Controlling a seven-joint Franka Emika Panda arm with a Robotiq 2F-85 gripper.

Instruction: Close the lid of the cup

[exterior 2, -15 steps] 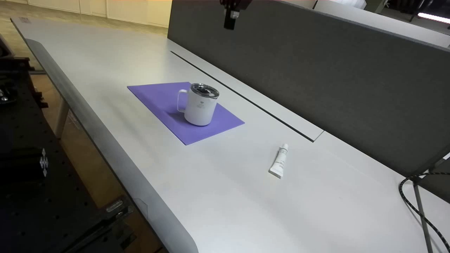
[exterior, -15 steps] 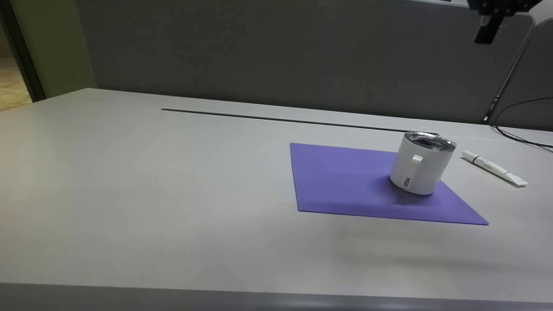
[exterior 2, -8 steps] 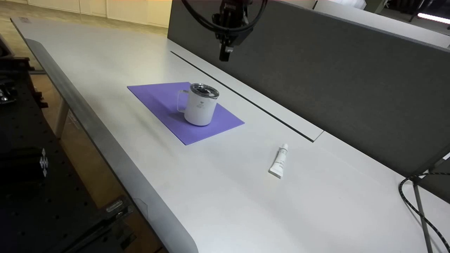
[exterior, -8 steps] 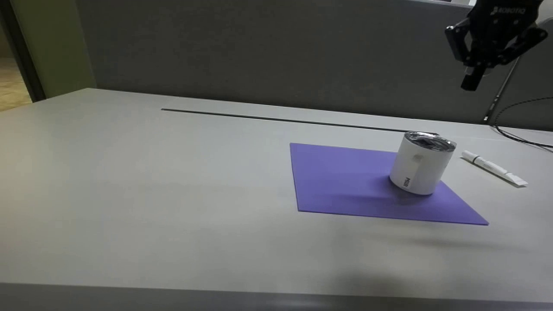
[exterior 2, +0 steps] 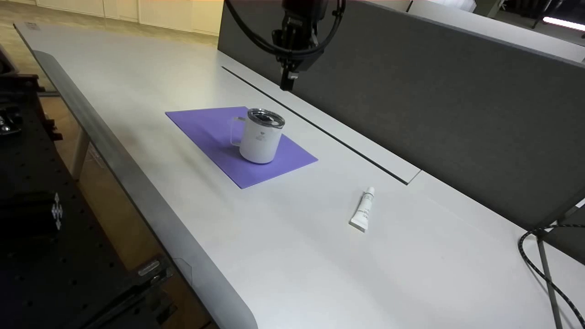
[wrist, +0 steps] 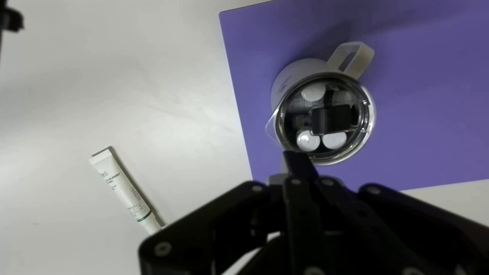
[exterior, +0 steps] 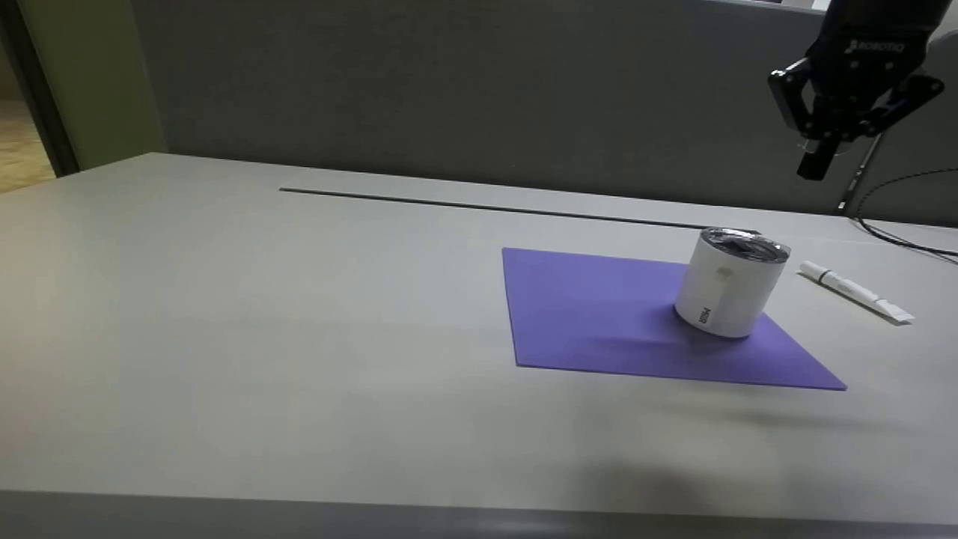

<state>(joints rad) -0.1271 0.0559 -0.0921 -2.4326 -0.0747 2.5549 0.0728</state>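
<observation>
The white cup (exterior: 726,296) stands upright on a purple sheet (exterior: 591,314), with a small dark mark low on its side. It also shows in an exterior view (exterior 2: 259,144) with its handle to the left. Its dark, shiny round lid (exterior 2: 266,118) sits on top. In the wrist view the lid (wrist: 290,126) looks clear, with a black slider piece (wrist: 331,119) in its middle and white reflections. My gripper (exterior: 816,165) is shut and empty, in the air above the cup and apart from it. In the wrist view its fingertips (wrist: 300,162) overlap the lid's near edge.
A white tube (exterior 2: 363,210) lies on the white table, beside the purple sheet. A grey partition (exterior: 464,97) runs along the table's back. A black cable (exterior 2: 546,269) lies at the table's far end. A dark slot (exterior: 509,210) runs along the back of the table.
My gripper has come down from the top edge of both exterior views towards the cup, more slowly in the last half second. It stays shut. The cup, lid and tube have not moved.
</observation>
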